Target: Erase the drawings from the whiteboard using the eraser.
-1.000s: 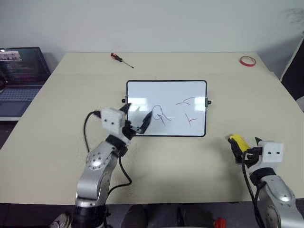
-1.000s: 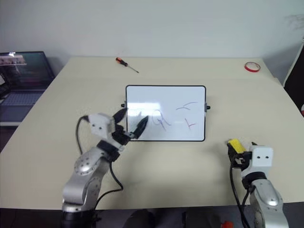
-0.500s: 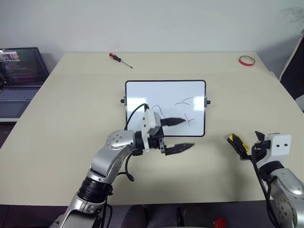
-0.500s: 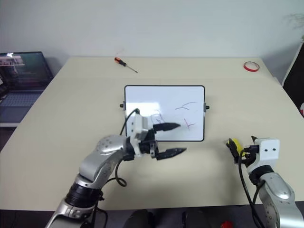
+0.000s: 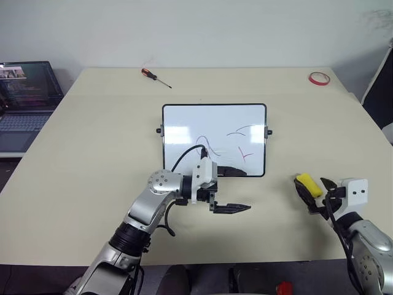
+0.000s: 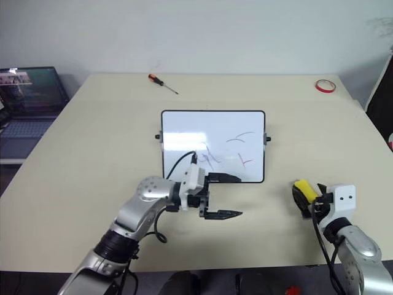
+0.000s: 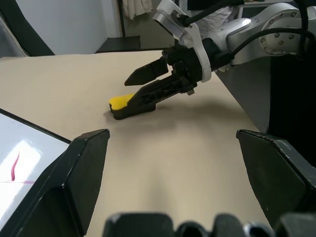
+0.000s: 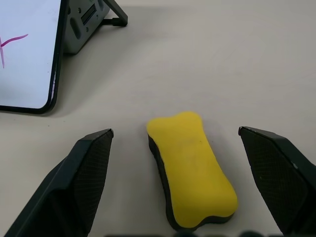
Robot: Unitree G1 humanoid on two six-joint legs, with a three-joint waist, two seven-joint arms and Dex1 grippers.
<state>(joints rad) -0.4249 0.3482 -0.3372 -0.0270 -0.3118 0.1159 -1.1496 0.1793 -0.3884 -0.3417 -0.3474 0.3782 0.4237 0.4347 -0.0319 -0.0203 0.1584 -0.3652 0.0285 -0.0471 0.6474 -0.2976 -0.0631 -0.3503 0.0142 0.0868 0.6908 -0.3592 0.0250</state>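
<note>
Eraser (image 8: 190, 168): yellow block with a dark underside, lying flat on the tabletop (image 5: 86, 160) at about 4 o'clock from the whiteboard (image 5: 184, 120), well apart from it, not yet lifted. Right gripper (image 5: 312, 192): fingers spread wide to either side of the eraser, gripping nothing; compared with half a second ago it sits lower and closer around the block, which suggests the pick-up is about to happen. Left gripper (image 5: 232, 189): fingers released and empty, pointing toward 3 o'clock at the board's lower edge; a second ago it hung over the board's left part, so it has swung mostly off the surface, with one finger still over the edge. Drawings (image 5: 209, 146): purple loop and red and blue strokes, all unerased. Right wrist view: adds the board's stand and corner near the eraser. Left wrist view: shows the right gripper's fingers bracketing the block from across the tabletop. Also present: screwdriver (image 5: 156, 78), red tape ring (image 5: 319, 78), laptop (image 5: 27, 101).
</note>
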